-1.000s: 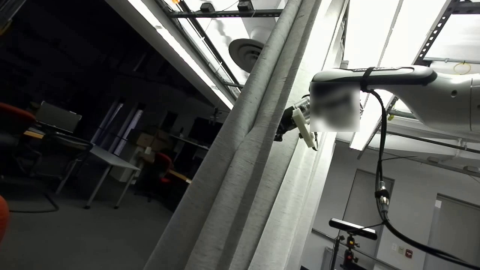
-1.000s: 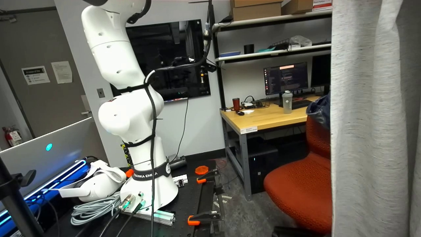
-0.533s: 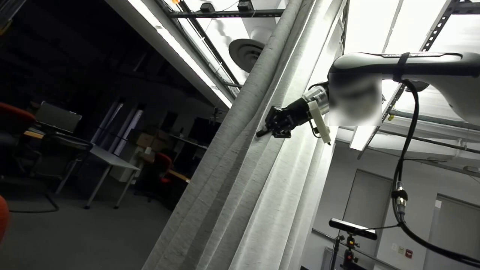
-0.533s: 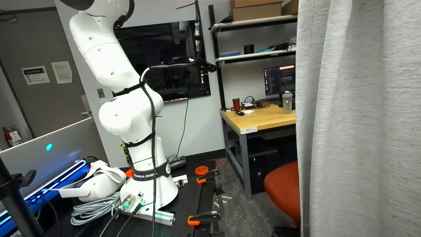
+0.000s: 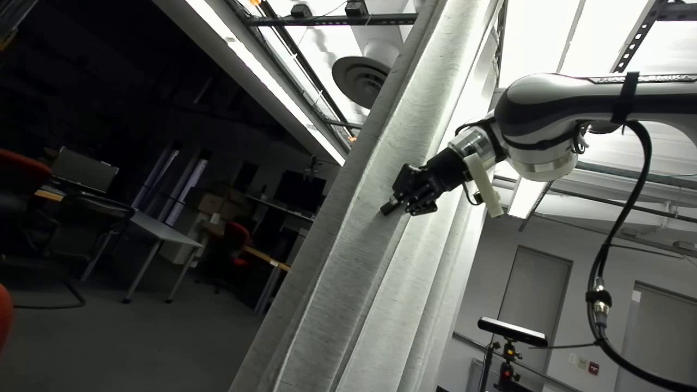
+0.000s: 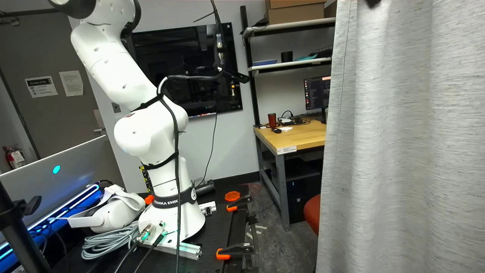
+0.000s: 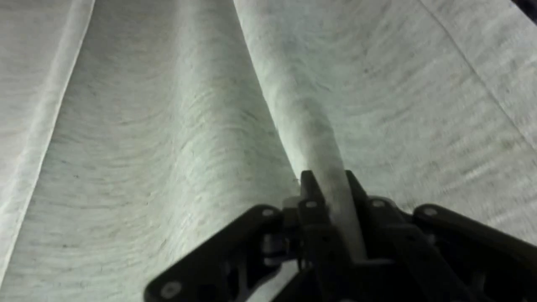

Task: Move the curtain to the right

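A fold of the curtain (image 7: 222, 138) lies loosely between the two fingers (image 7: 308, 185) of the hand (image 7: 329, 180), and the rest of the fabric is spread in front of the hand and to both sides of it. Since the fingers are judged to be opening, the release is taken to be the current step. How deep the fold is seated cannot be told well, as the hand is dark and blurred in the wrist view. For the next move, a retreat from the curtain is called for, with the fingers opened further, so that the fold is left free.

The woven surface is finely flecked and gathered in long folds, and little stiffness is expected of it. In an exterior view, a brightly lit ceiling (image 5: 533, 43) is shown above the hand, and beyond it, past the curtain, a dim work area with a red chair (image 5: 235, 238). Well below the hand, the arm (image 6: 149, 138) is mounted on a black bench (image 6: 218, 228); a dark wall screen (image 6: 170, 51) is seen behind the arm, and shelves (image 6: 288, 26) are partly hidden by the curtain.
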You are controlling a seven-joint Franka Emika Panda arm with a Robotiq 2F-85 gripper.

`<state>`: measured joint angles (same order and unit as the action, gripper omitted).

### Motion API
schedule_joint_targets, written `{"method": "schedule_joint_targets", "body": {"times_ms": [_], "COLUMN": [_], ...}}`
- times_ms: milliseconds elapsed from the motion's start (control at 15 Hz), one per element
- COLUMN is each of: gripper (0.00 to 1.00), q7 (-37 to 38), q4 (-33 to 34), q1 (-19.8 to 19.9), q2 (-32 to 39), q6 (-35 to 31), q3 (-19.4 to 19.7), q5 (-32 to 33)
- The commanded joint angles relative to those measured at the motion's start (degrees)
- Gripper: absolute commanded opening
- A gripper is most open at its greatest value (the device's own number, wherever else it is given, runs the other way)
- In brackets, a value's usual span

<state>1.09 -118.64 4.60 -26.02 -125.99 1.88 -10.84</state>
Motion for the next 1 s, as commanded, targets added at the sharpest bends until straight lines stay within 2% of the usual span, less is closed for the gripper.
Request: {"method": "schedule_joint_targets", "body": {"times_ms": [0, 400, 467, 933], "gripper": [0.51, 0.95, 1.0, 1.0], "q7": [1.3, 0.6, 0.9, 0.8], "q4": [-7.2, -13.2, -14.0, -18.8], "q1": [-0.6, -1.7, -1.8, -4.4], "q2": [-3.5, -6.9, -7.8, -15.1], "q6": [1.9, 2.0, 1.7, 1.7], "q3": [-0.6, -1.6, -2.0, -5.8], "q5": [2.7, 3.2, 3.5, 5.9]}}
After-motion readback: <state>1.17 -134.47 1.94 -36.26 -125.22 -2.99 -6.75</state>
